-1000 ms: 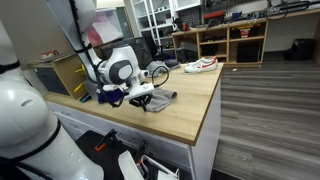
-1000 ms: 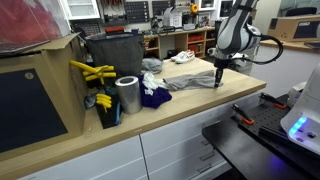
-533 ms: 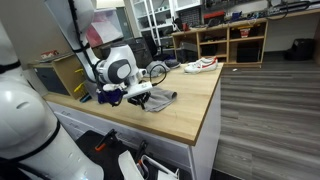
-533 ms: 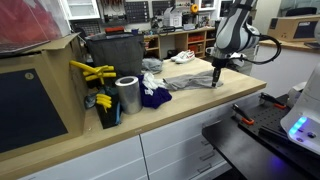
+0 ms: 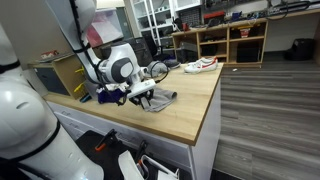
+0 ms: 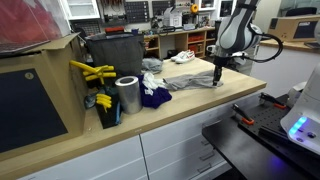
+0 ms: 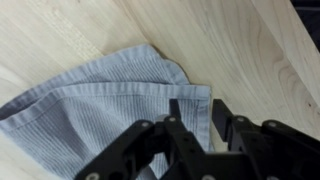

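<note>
"Where is the grey cloth [image 7: 100, 100] at this moment?"

"It lies on the desk [image 7: 255, 45], spread out with some soft folds. One corner points toward the desk's edge. The hand [image 7: 197, 108] stands right over that corner and points straight down."

"Does the hand hold it?"

"I think not. In the wrist view the two fingers [image 7: 176, 112] stand a little apart, one on each side of the corner's hem. The cloth shows between them and it is not pinched or raised."

"So how far is the work?"

"As I judge it, the cloth is down: all of it rests on the wood, apart from the dark blue cloth [image 6: 153, 97] and the metal can [image 6: 127, 95] further back. What is not done: the arm is low over the cloth, not drawn away from it."
</note>
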### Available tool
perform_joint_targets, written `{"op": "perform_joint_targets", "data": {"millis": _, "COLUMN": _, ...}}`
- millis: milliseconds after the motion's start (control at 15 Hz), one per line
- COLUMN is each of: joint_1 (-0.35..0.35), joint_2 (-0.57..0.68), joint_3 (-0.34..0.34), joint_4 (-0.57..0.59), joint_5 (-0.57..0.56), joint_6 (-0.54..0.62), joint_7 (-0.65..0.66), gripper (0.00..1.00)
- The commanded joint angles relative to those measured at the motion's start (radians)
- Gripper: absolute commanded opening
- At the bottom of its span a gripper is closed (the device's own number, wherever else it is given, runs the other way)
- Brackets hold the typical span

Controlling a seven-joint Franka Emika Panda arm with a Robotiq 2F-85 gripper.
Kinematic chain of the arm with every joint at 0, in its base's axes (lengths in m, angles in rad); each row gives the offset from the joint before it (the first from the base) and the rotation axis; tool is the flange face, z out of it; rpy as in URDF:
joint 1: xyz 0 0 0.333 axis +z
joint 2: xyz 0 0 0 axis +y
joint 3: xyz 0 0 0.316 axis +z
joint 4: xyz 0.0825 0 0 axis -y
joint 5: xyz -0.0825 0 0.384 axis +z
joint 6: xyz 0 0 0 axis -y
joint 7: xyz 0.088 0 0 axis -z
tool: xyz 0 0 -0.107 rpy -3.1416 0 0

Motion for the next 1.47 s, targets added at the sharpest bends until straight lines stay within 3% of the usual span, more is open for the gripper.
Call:
{"op": "perform_joint_targets", "data": {"millis": 0, "joint_1": 0.016, "joint_2": -0.011, "joint_3": -0.045, "joint_4": -0.018, "joint_5": -0.058, "joint_6": 0.030, "joint_7": 0.029, "gripper": 0.71}}
{"op": "perform_joint_targets", "data": {"millis": 67, "joint_1": 0.017, "joint_2": -0.001, "joint_3": -0.049, "joint_4": -0.014, "joint_5": -0.064, "joint_6": 0.033, "joint_7": 0.031, "gripper": 0.72}}
{"op": "perform_joint_targets", "data": {"millis": 133, "joint_1": 0.018, "joint_2": 0.006, "joint_3": -0.053, "joint_4": -0.011, "joint_5": -0.069, "joint_6": 0.033, "joint_7": 0.034, "gripper": 0.46}}
{"op": "perform_joint_targets", "data": {"millis": 333, "joint_1": 0.018, "joint_2": 0.027, "joint_3": -0.048, "joint_4": -0.010, "joint_5": -0.068, "joint_6": 0.037, "joint_7": 0.037, "gripper": 0.34}}
{"op": "perform_joint_targets", "data": {"millis": 600, "joint_1": 0.019, "joint_2": 0.048, "joint_3": -0.043, "joint_4": -0.010, "joint_5": -0.070, "joint_6": 0.045, "joint_7": 0.039, "gripper": 0.01}}
{"op": "perform_joint_targets", "data": {"millis": 1000, "joint_1": 0.009, "joint_2": 0.029, "joint_3": -0.016, "joint_4": -0.014, "joint_5": -0.064, "joint_6": 0.067, "joint_7": 0.035, "gripper": 0.00}}
{"op": "perform_joint_targets", "data": {"millis": 1400, "joint_1": -0.034, "joint_2": -0.019, "joint_3": 0.095, "joint_4": -0.023, "joint_5": -0.014, "joint_6": 0.079, "joint_7": 0.004, "gripper": 0.00}}
